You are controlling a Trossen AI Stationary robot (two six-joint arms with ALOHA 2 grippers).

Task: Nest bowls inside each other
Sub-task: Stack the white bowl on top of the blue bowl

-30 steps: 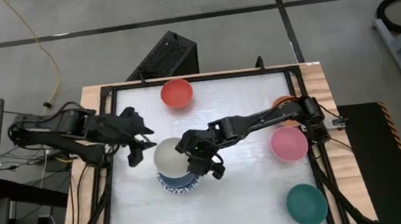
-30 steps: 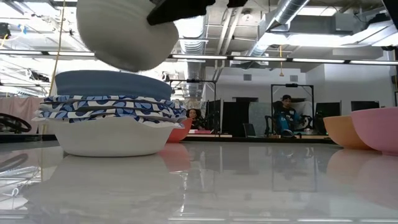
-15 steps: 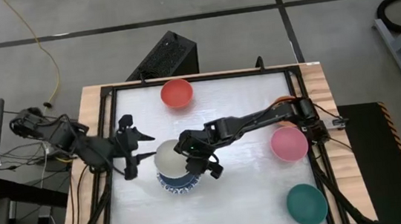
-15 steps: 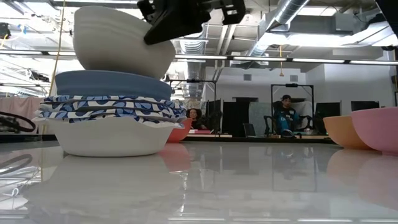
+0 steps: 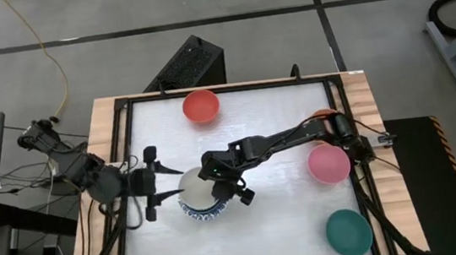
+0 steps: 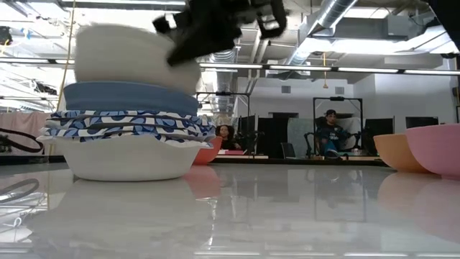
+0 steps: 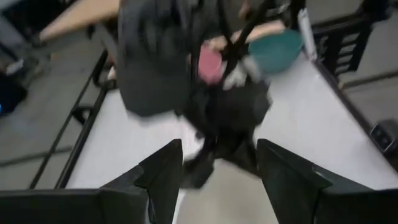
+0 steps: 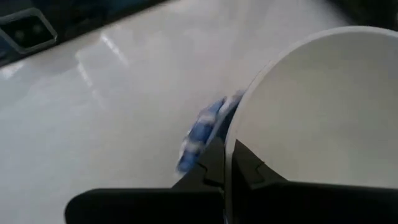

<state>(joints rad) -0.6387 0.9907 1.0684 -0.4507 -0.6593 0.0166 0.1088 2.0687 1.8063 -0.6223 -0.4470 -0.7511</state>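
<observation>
A cream bowl (image 5: 191, 184) hangs over a stack of bowls (image 6: 126, 137). The stack has a dark blue bowl (image 6: 129, 97) on top, then blue-patterned white ones. The cream bowl's underside (image 6: 133, 72) is down at the dark blue bowl's mouth. My right gripper (image 5: 219, 182) reaches in from the right and is shut on the cream bowl. My left gripper (image 5: 165, 187) stands open just left of the stack, pointing at it and touching nothing. Its fingers (image 7: 165, 177) are wide apart in the left wrist view. My right gripper pinches the cream bowl's rim (image 8: 231, 146) on the side toward the table's right, one finger inside the bowl and one outside. The fingers slant down from the right. The bowl stays upright; I cannot tell whether it rests in the dark blue bowl.
A red bowl (image 5: 200, 106) sits at the far edge. A pink bowl (image 5: 329, 164) and a teal bowl (image 5: 348, 232) are on the right side. An orange bowl (image 5: 320, 116) shows partly under the right arm. A black frame (image 5: 121, 156) rims the table.
My right gripper has gone down with the cream bowl, from clear above the stack to the dark blue bowl's mouth. My left gripper has swung toward the table's near edge and rolled, and now points across at the stack, still open.
</observation>
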